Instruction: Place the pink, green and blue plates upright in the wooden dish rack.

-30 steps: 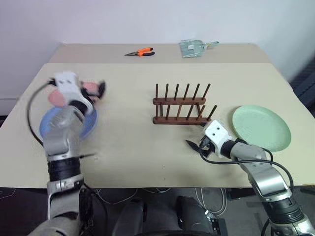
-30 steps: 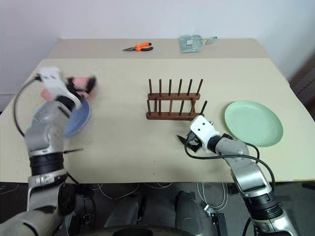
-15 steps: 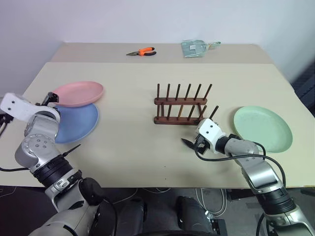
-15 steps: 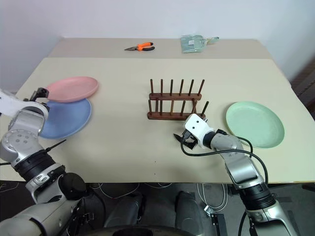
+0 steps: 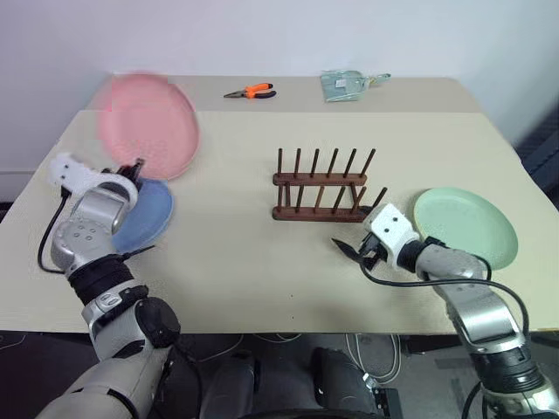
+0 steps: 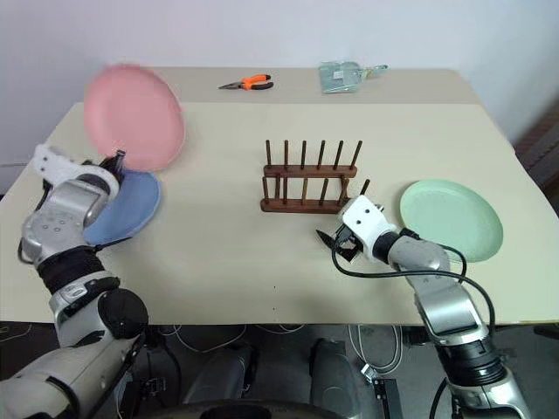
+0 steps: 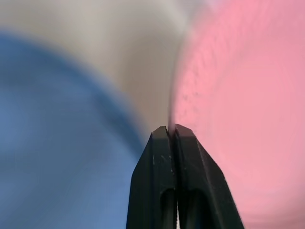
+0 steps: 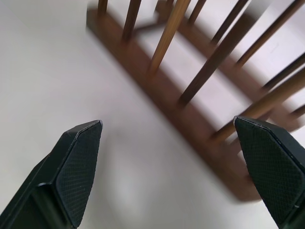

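Pink plate (image 5: 147,125), flat behind the blue plate (image 5: 145,216) half a second earlier, is now standing tilted above the table (image 5: 262,262), pinched at its lower rim by the left tool (image 5: 135,166). The first carry toward the wooden dish rack (image 5: 321,186) is seemingly beginning. The right tool (image 5: 356,253) is hovering, spread wide, beside the rack; the green plate (image 5: 465,227) is lying untouched. Motion is blurring the pink rim, and the grip's depth is hard to judge.

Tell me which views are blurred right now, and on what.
Left eye view: the pink plate is smeared while the wooden dish rack and green plate stay crisp. Left wrist view: pink plate and blue plate are soft blurs. Right wrist view: rack pegs slightly streaked.
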You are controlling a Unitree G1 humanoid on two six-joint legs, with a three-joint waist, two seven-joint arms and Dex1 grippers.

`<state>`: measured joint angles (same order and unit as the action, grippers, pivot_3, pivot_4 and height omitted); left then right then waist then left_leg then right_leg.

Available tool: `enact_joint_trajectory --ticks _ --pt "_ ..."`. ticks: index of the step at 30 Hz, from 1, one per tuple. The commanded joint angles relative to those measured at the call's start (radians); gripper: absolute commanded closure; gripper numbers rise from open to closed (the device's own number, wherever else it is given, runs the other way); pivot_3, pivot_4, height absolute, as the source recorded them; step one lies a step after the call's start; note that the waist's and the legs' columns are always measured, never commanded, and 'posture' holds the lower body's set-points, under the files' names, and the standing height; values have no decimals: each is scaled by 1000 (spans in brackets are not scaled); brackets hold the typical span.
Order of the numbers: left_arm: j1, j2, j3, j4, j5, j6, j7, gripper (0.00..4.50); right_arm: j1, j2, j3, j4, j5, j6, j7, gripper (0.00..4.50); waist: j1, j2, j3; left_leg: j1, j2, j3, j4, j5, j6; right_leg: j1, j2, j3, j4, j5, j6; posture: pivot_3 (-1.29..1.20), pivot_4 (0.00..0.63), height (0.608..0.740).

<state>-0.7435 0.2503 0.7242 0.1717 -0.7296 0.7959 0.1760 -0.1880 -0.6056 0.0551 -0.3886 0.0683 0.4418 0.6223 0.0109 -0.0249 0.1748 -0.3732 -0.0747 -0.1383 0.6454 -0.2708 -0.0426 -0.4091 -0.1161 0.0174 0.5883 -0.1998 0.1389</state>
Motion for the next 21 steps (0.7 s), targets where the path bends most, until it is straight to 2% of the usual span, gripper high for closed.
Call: enact_joint_trajectory --ticks 1,4,7,13,15,17,21 --pt "-4 -21 -157 -159 -25 -11 -117 4472 -121 -12 -15 -96 13 -12 12 0 -1 0 0 0 0 0 0 0 0 0 0 0 0 0 0 0 150 740" --pt "-8 -66 -305 -272 -25 27 -159 4472 -275 -20 47 -61 -75 -74 -4 0 -1 0 0 0 0 0 0 0 0 0 0 0 0 0 0 0 150 740" --pt "-19 -125 -390 -343 -48 70 -142 4472 -387 -42 138 16 -201 -189 2 0 -1 0 0 0 0 0 -1 0 0 0 0 0 -1 0 0 0 150 740" --pt "-39 -221 -437 -399 -108 128 -77 4472 -467 -109 262 196 -446 -435 -30 0 -1 -1 1 0 0 1 -1 0 0 0 0 0 -3 0 0 0 150 740" --pt "-40 -232 -440 -405 -119 140 -59 4500 -457 -120 269 224 -484 -474 -31 535 -1 -1 1 0 0 1 -1 0 0 0 0 0 -3 0 0 0 150 740" --pt "-39 -240 -432 -409 -138 151 -46 4500 -442 -125 267 237 -514 -491 -35 1301 -2 -1 1 0 0 1 -1 0 0 0 0 0 -3 0 -1 0 150 740" --pt "-31 -237 -422 -417 -168 161 -40 4500 -420 -126 250 239 -565 -505 -56 3450 0 -1 1 0 0 1 -2 0 0 0 0 1 -3 0 -1 0 150 740"
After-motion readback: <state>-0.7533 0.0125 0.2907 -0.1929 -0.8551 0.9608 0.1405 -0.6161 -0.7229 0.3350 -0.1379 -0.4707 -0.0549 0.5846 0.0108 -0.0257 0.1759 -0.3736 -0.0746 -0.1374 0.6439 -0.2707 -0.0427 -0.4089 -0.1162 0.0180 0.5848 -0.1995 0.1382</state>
